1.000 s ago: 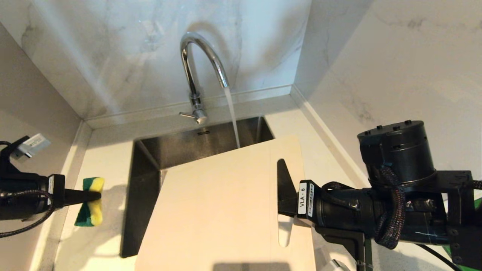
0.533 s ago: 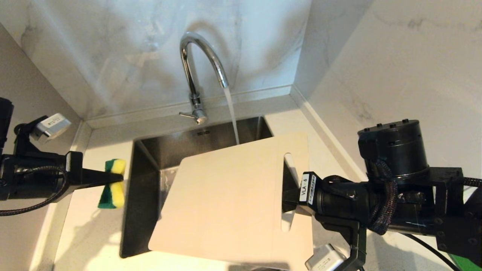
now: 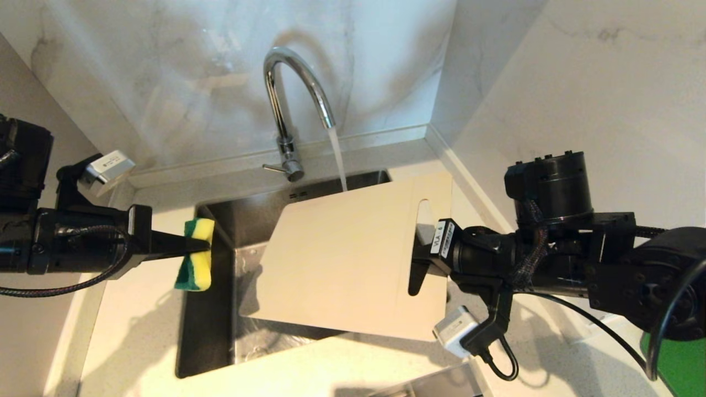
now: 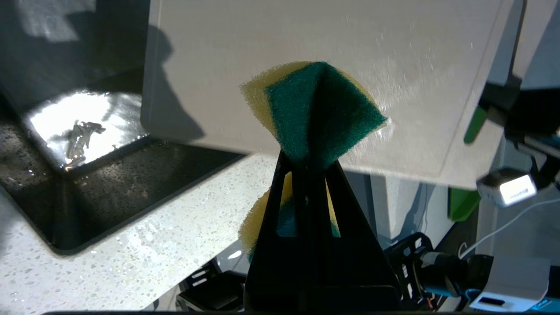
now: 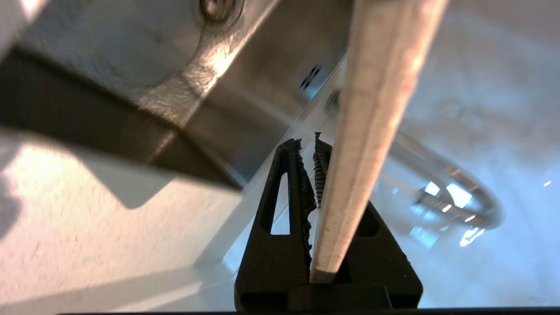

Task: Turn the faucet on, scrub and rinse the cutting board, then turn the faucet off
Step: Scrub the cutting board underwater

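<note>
Head view. The large cream-white rectangular plastic cutting board [image 3: 345,259] hangs tilted over the dark stainless-steel sink basin [image 3: 207,331], its slotted short end at 3 o'clock. The right gripper [image 3: 422,259] reaches in from 3 o'clock and is clamped on that end beside the handle slot; in the right wrist view the board's edge [image 5: 367,109] stands between the two black fingers [image 5: 284,192]. Water from the tall chrome gooseneck faucet [image 3: 292,105], at 12 o'clock of the board, falls to the board's far edge; whether it strikes the face or passes behind appears uncertain. The left gripper [image 3: 193,251], at 9 o'clock of the board and apart from it, pinches a yellow-and-green sponge [image 3: 196,262] over the sink's rim above the pale speckled stone counter [image 3: 132,331].
</note>
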`<state>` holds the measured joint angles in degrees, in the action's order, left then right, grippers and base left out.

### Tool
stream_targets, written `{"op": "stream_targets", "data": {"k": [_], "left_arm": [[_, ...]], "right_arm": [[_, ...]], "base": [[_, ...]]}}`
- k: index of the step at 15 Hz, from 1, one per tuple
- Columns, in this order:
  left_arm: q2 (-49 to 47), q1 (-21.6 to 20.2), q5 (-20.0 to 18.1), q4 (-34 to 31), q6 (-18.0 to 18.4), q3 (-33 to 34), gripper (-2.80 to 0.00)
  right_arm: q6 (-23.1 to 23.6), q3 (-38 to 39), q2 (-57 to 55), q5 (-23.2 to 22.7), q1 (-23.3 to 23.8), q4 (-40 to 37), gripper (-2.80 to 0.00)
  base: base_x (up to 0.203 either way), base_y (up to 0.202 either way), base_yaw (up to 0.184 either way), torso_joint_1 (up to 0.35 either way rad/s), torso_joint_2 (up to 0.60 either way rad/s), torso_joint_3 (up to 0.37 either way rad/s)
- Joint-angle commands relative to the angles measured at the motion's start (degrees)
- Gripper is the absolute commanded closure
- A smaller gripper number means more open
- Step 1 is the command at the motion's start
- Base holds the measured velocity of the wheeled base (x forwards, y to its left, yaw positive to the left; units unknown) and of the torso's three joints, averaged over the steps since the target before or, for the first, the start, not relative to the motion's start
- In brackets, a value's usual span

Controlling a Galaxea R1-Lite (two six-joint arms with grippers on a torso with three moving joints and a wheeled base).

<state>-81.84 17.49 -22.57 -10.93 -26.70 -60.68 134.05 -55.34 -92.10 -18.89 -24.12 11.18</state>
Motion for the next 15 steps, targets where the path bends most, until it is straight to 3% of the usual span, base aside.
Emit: {"op": "stream_targets", "data": {"k": [1, 6, 15], "left_arm": [[-0.45, 0.78, -0.10, -0.05, -0.02, -0.06, 0.00], [-0.87, 0.88, -0.19, -0.09, 0.07, 0.00, 0.00], [-2.01, 2.11, -0.10, -0.10, -0.19, 0.48, 0.00]], "right_arm": [[1.63, -2.38, -3.21, -0.20, 1.94, 0.07, 0.00], [3.15, -4.69, -4.84, -0.19, 4.70, 0.07, 0.00], [3.50, -9.43, -8.29, -0.27, 4.96, 0.07, 0.00]], "base": [[0.000, 0.000, 0.000, 0.000, 0.00, 0.000], [0.000, 0.000, 0.000, 0.000, 0.00, 0.000], [0.000, 0.000, 0.000, 0.000, 0.00, 0.000]]}}
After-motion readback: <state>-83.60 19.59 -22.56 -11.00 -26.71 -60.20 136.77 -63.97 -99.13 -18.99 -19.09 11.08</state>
